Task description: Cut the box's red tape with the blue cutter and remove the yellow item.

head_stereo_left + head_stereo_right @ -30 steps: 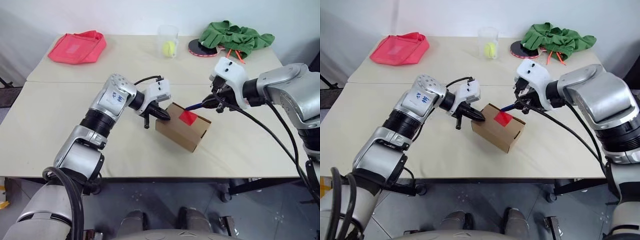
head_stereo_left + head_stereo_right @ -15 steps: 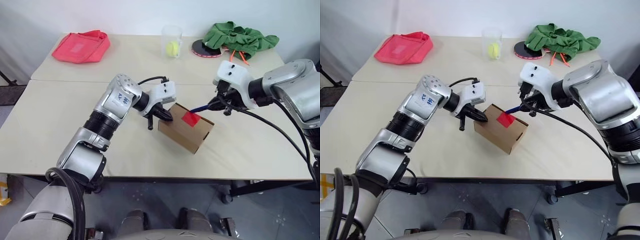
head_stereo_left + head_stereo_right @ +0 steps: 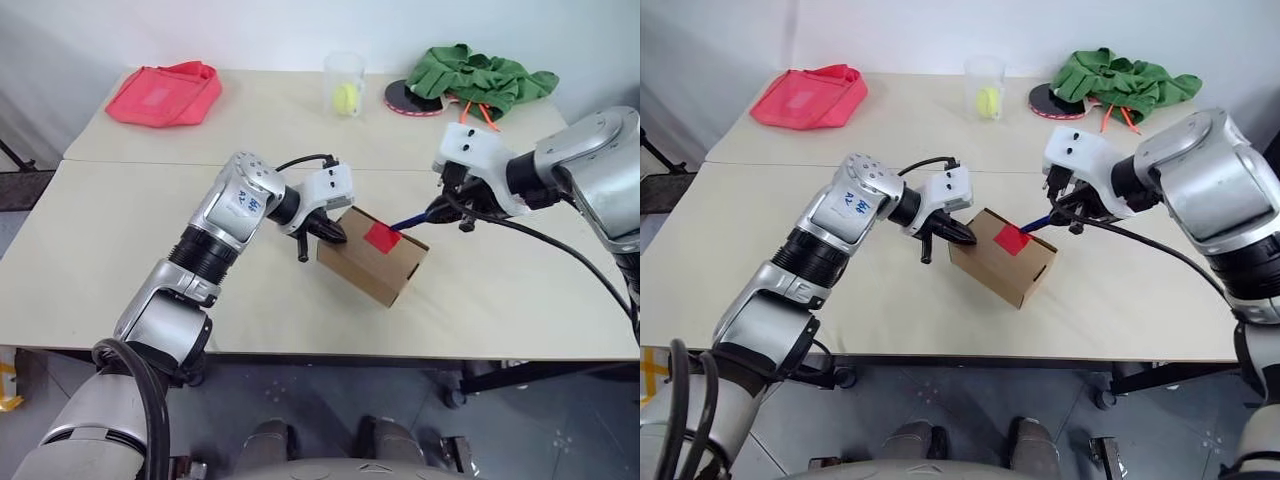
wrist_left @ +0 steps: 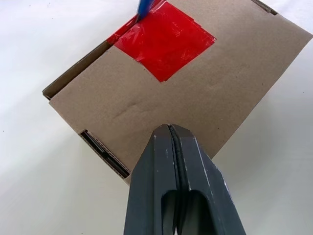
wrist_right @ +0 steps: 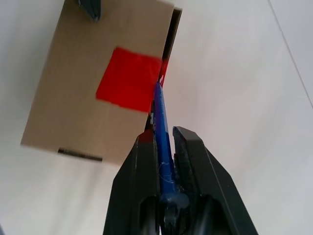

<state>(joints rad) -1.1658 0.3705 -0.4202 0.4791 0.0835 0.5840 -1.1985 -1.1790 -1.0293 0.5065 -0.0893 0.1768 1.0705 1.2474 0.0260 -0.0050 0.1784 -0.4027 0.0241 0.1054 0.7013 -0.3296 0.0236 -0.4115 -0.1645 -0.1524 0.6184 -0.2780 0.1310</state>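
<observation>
The brown cardboard box [image 3: 372, 258] lies closed on the table in front of me, with the red tape [image 3: 381, 236] on its top at the far edge. My left gripper [image 3: 335, 233] is shut, its tips pressed on the box's left top edge [image 4: 146, 132]. My right gripper [image 3: 440, 208] is shut on the blue cutter [image 3: 408, 221], whose tip meets the tape's far edge where the flap ends [image 5: 157, 85]. The yellow item is hidden.
At the back stand a clear cup [image 3: 344, 82] with a yellow-green ball, a red-pink cloth bag [image 3: 163, 94] at the back left, and a green cloth [image 3: 480, 74] over a dark disc at the back right.
My right hand has drifted slightly right and its wrist has turned, the cutter staying at the tape's far edge. The left gripper and box have kept still.
</observation>
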